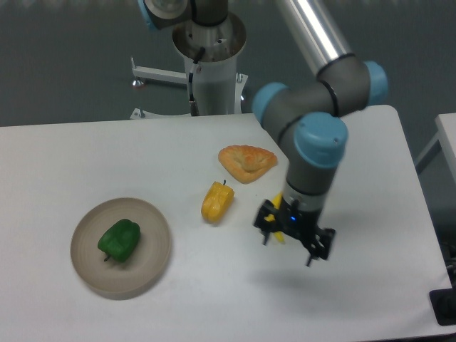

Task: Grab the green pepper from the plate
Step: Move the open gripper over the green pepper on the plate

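Note:
The green pepper lies a little left of centre on the round beige plate at the table's front left. My gripper hangs above the table well to the right of the plate, over the spot where a yellow banana lies, mostly hidden behind it. Its fingers point down with a gap between them and hold nothing.
A yellow-orange pepper lies between the plate and my gripper. An orange-brown pastry sits behind it. The arm's base column stands at the back edge of the table.

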Available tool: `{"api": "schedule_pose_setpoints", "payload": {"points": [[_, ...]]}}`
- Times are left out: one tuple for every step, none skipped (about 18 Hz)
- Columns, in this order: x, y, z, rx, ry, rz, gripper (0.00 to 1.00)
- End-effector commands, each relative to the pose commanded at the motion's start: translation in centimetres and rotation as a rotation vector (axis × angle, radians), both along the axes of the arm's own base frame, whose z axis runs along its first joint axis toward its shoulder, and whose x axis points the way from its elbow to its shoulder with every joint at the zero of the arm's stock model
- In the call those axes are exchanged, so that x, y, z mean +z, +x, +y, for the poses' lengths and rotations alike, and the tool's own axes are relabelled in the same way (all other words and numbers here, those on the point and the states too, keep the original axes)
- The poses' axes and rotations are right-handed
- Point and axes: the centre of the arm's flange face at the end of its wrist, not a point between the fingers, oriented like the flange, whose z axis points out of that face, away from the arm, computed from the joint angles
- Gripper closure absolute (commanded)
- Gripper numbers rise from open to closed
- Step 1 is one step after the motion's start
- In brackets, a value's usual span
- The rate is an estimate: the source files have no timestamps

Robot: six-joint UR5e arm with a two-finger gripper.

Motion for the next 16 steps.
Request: {"api": "schedule_pose_setpoints", "payload": {"points": [[-0.2, 1.7, 0.2, 0.013, -0.007, -0.015, 0.00], [-0.3, 3.4, 0.5, 0.023, -0.014, -0.027, 0.00], [-0.4, 4.9, 0.7, 0.029, -0.021, -0.038, 0.00], [-0.4, 6.2, 0.8, 0.037, -0.025, -0.048, 0.00], [-0.7, 8.0, 1.0, 0.034, -0.035, -0.059, 0.00], [-1.0, 9.6, 1.2, 0.039, -0.044, -0.070, 0.00], [-1.5, 10.8, 1.2, 0.048, -0.057, -0.081, 0.00], [-2.1, 11.9, 1.3, 0.050, -0.064, -0.088, 0.00], [-2.4, 13.1, 1.5, 0.045, -0.060, -0.089, 0.00], [-3.1, 14.1, 1.6, 0.039, -0.052, -0.083, 0.00], [-3.8, 15.2, 1.6, 0.027, -0.036, -0.076, 0.00], [-4.3, 16.1, 1.7, 0.016, -0.013, -0.067, 0.00], [-4.5, 16.9, 1.7, 0.006, -0.006, -0.064, 0.00], [-4.8, 17.7, 1.8, -0.004, -0.012, -0.066, 0.00], [-5.2, 18.4, 1.8, -0.014, -0.019, -0.070, 0.00], [-5.5, 19.0, 1.7, -0.024, -0.025, -0.072, 0.00]]}}
